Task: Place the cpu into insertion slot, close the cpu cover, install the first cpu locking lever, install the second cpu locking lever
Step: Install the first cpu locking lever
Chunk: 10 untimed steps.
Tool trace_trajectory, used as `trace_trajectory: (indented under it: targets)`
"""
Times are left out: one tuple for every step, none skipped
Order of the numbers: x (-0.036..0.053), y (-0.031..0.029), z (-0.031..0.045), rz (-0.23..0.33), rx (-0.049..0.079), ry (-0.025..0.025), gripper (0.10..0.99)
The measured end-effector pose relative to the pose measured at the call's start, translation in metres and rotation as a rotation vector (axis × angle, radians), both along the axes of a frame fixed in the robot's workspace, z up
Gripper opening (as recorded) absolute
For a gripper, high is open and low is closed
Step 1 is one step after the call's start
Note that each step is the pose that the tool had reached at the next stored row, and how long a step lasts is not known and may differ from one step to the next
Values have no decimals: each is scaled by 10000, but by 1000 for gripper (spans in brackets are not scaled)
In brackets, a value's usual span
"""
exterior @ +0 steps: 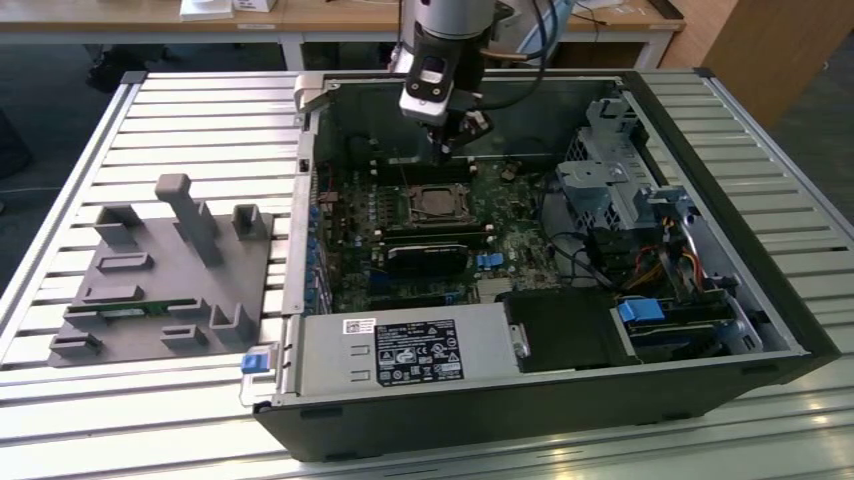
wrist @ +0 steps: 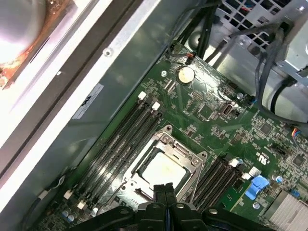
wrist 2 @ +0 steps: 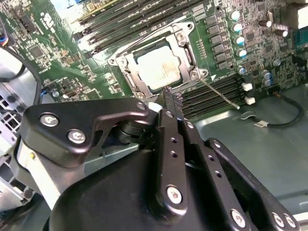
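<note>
The cpu (wrist 2: 161, 67) (wrist: 163, 171), a silvery-beige square, lies in the insertion slot (exterior: 438, 203) on the green board. The cpu cover (wrist 2: 186, 45) (wrist: 191, 160) lies flat over it, and the chip shows through its window. A thin metal locking lever (wrist 2: 219, 94) sticks out slantwise from one corner of the socket, raised off the board. My gripper (exterior: 454, 135) (wrist 2: 172, 95) (wrist: 163, 188) hangs well above the socket. It is shut, with its black fingers together and nothing between them.
The board sits deep in an open black computer case (exterior: 747, 300) on a slatted table. Long memory slots (wrist 2: 134, 21) flank the socket. A power supply (exterior: 400, 350) and a drive cage (exterior: 627, 175) crowd the case. A grey parts fixture (exterior: 160, 270) stands at the exterior view's left.
</note>
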State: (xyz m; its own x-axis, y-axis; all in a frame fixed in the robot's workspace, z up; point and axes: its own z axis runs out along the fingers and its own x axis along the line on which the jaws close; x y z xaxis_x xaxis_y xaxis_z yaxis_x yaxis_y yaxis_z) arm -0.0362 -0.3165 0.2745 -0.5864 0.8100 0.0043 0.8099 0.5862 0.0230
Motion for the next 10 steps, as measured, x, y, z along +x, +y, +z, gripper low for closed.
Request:
trace_trajectory:
  targets:
    - [0,0,0,87,0,0,106]
    - [0,0,0,179,0,0,106]
    - [0,0,0,271,0,0,106]
    - [0,0,0,363,0,0,106]
    - [0,0,0,455,0,0,106]
    - [0,0,0,557,0,0,106]
    - [0,0,0,648,0,1,106]
    - [0,0,0,738,0,0,106]
    - [0,0,0,826,0,0,106]
    - [0,0,0,911,0,0,106]
